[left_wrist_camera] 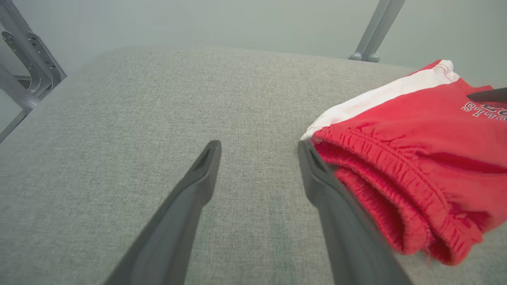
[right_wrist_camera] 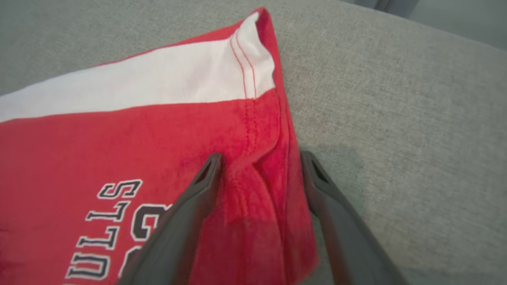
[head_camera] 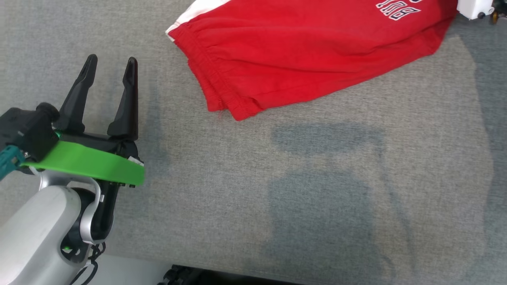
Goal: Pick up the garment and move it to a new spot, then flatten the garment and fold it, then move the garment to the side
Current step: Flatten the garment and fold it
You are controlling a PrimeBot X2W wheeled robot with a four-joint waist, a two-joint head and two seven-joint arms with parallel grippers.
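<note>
Head view: grey fabric-covered counter carries the red shorts, folded, at its far side, elastic waistband toward the left gripper. Left jaws are spread and empty over bare counter; in the left wrist view one finger sits just beside the waistband. Right gripper: jaws spread, straddling a puckered hem corner, pinching nothing.

Risk, judged: either arm moving low could snag cloth and drag the fold open. The hem pucker is likeliest to catch.

Lettering: white, dark-outlined, "ULLS" legible, the rest cut off; probably "BULLS". No brand tag seen.
</note>
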